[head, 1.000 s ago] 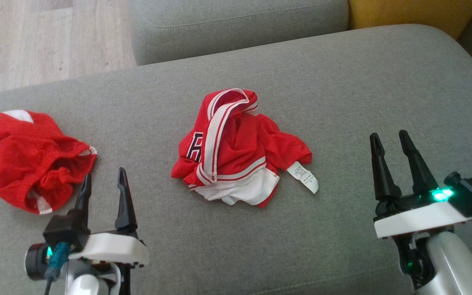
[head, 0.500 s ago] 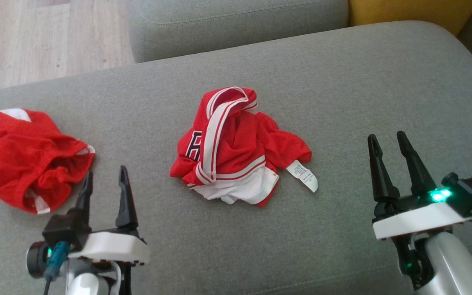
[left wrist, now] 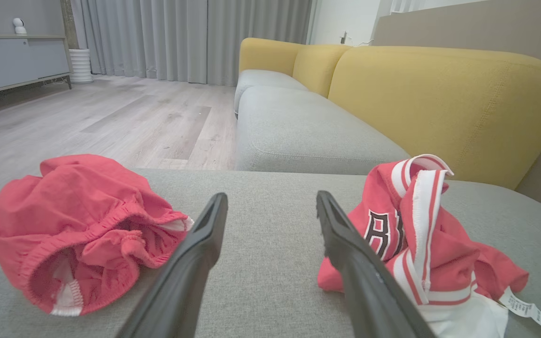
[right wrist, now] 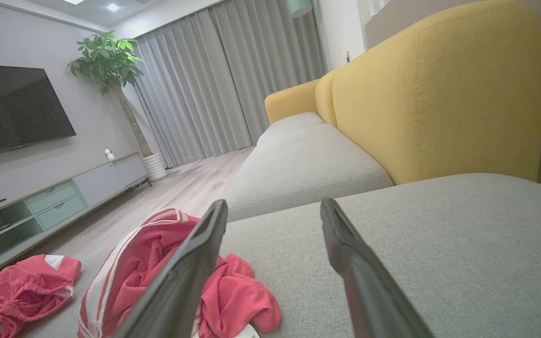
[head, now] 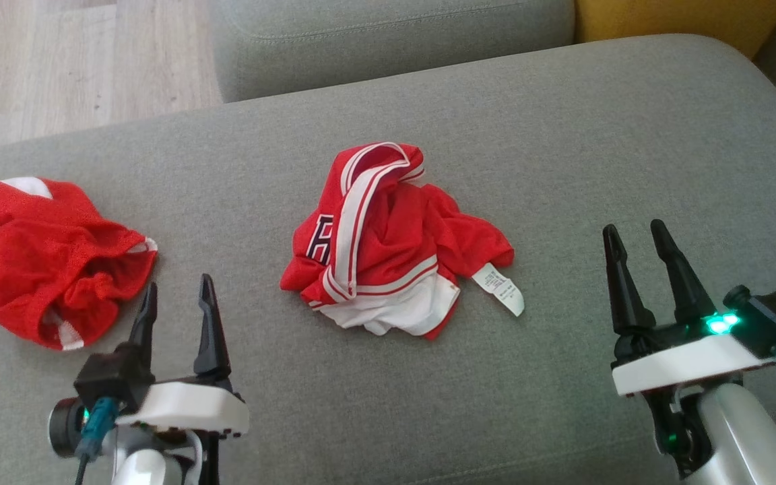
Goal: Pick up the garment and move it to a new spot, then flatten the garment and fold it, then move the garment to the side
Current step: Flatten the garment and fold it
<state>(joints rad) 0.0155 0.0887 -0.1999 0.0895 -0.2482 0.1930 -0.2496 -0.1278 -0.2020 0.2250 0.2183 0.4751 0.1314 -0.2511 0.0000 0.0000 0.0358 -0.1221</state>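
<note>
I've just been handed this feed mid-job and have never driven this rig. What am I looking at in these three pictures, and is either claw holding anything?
You are driving a two-armed wheeled robot. The head view looks down from its head: the left gripper sits lower left, the right gripper lower right, each with two long dark fingers. The other two views come from cameras on each wrist, looking out between that arm's own fingers. On the grey fabric sofa cushion lie a crumpled red jersey with white striped trim in the middle, and a bunched red mesh garment near the left gripper. Both grippers are open and hold nothing.
</note>
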